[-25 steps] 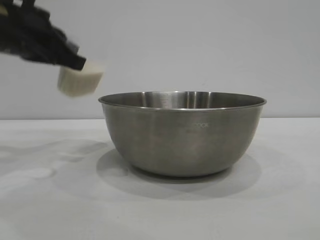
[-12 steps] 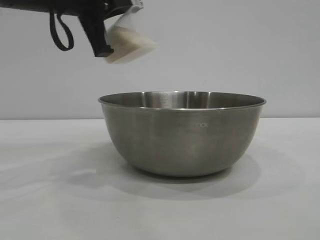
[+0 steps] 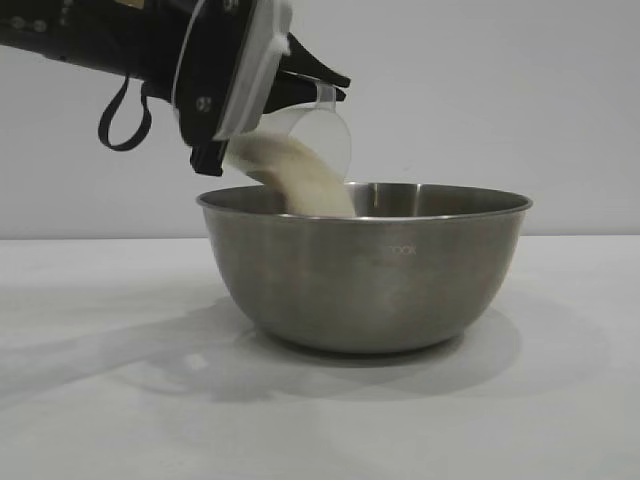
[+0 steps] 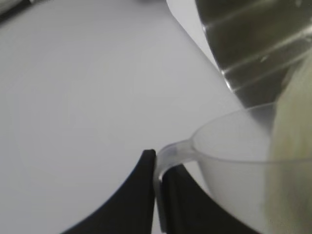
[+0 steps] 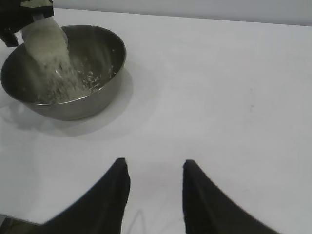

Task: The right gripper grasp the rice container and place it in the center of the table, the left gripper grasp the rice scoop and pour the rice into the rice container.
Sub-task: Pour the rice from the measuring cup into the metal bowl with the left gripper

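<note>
Pouring rice into the steel bowl

Spreading across the lower half of the exterior view, the table [image 3: 90, 420] is showing plain matte white, with a pale blank wall behind it. The rice container [image 3: 365, 270] is standing upright at frame centre. At upper left, the left gripper [image 3: 300, 85] is clenching the handle of the rice scoop [image 3: 315, 135], which is tipping over the container's left rim. The rice [image 3: 300, 180] is streaming down into the bowl. In the right wrist view, the right gripper [image 5: 155, 187] is hanging with fingers parted, holding nothing, well apart from the container at that frame's upper left.
</note>
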`<state>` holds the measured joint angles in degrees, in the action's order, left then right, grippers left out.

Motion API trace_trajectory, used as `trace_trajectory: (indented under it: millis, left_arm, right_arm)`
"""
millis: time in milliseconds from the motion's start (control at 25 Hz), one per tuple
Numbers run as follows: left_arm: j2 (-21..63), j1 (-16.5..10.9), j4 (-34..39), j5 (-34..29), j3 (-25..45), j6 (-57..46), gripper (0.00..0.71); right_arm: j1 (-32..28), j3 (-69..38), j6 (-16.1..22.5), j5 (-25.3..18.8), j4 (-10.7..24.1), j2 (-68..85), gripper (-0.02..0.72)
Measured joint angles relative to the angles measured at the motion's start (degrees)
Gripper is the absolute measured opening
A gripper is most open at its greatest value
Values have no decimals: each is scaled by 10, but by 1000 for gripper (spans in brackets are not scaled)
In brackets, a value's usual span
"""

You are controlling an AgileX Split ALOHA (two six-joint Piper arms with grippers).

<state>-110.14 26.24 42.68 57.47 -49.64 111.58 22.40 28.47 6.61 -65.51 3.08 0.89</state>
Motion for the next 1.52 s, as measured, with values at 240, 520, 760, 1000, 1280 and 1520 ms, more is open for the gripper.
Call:
trace_trajectory:
  millis: [240,520,760,1000,1280,1520]
  left_arm:
    - [0,1,16,4,-1,70,0]
    - [0,1,-11,12,-1,10,0]
    - [0,1,-231,32,-1,-370,0]
    - [0,-3,-491,45,7,-756,0]
    - [0,-71,-530,46,96,-1032,0]
    - [-40,-117,-490,74,142,-1054,0]
  right_arm:
    - [0,0,0,0,0,0,228]
    - [0,0,0,0,0,0,228]
    - [0,0,13,0,7,0,228]
    - [0,0,16,0,8,0,228]
    - [0,0,16,0,8,0,228]
    - [0,0,17,0,8,0,228]
